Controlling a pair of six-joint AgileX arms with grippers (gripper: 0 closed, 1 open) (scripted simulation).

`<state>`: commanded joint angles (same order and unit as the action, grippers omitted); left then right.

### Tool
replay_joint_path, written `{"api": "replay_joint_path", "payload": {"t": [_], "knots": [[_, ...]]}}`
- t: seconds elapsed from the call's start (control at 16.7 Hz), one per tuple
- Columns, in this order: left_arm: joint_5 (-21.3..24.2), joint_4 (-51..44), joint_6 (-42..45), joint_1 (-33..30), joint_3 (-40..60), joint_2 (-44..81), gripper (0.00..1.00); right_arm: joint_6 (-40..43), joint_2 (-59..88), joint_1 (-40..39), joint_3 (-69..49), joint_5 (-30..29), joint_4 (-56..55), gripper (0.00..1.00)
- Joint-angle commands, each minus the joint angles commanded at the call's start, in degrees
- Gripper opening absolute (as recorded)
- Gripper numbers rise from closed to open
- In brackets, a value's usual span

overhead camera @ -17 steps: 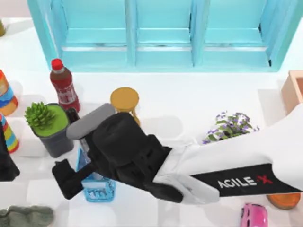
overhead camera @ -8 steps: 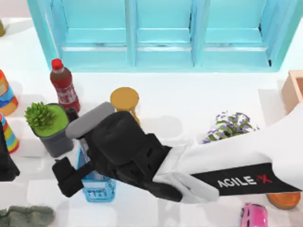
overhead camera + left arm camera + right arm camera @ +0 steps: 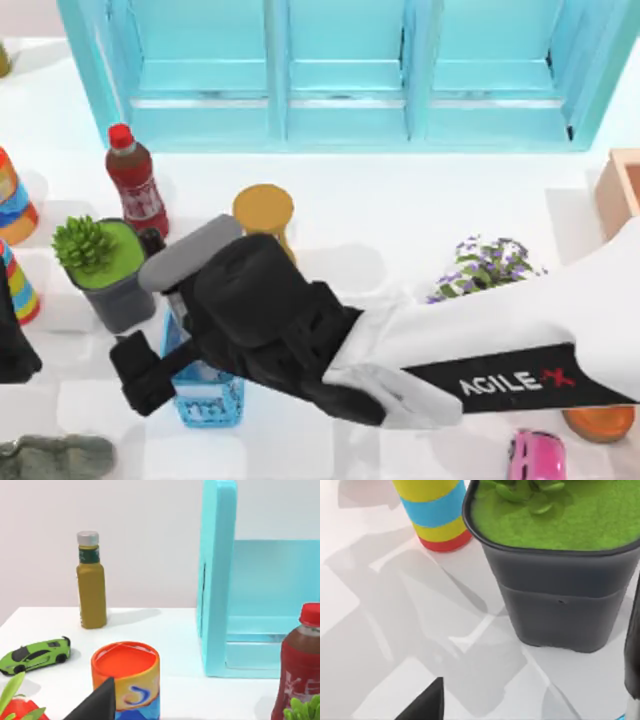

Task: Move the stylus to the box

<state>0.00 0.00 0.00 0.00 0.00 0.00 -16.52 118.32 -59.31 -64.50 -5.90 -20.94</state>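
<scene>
The stylus (image 3: 632,645) shows as a slim black stick with a silver-grey lower end, upright beside the dark plant pot (image 3: 560,610). My right gripper (image 3: 150,362) reaches across from the right and hovers over the blue mesh basket (image 3: 207,398), next to the pot. One of its black fingers (image 3: 426,706) stands well apart from the stylus, so the gripper is open. The tan box (image 3: 622,190) sits at the table's far right edge, partly cut off. My left arm (image 3: 12,345) is parked at the left edge, with a dark fingertip (image 3: 97,702) in its wrist view.
A red bottle (image 3: 135,188), a yellow hourglass-like piece (image 3: 264,210) and striped cans (image 3: 12,205) crowd the left side. A cyan cabinet (image 3: 340,70) lines the back. Purple flowers (image 3: 487,265), a pink car (image 3: 535,455) and an orange object (image 3: 600,425) lie right.
The right gripper's visible finger has edged slightly towards the pot over the basket. Nothing else has moved.
</scene>
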Motion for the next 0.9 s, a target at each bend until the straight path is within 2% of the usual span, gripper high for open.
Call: {"api": "replay_joint_path", "payload": {"t": [0.42,0.66,0.9], "knots": [[0.00,0.00,0.00,0.00,0.00,0.00,1.00,1.23,-2.29,0.84,0.68,1.59,1.98,0.00],[0.00,0.00,0.00,0.00,0.00,0.00,1.00,3.33,-11.81,5.23,3.52,5.00,11.35,0.00],[0.00,0.00,0.00,0.00,0.00,0.00,1.00,5.11,-27.67,8.84,5.41,8.73,20.81,0.00]]}}
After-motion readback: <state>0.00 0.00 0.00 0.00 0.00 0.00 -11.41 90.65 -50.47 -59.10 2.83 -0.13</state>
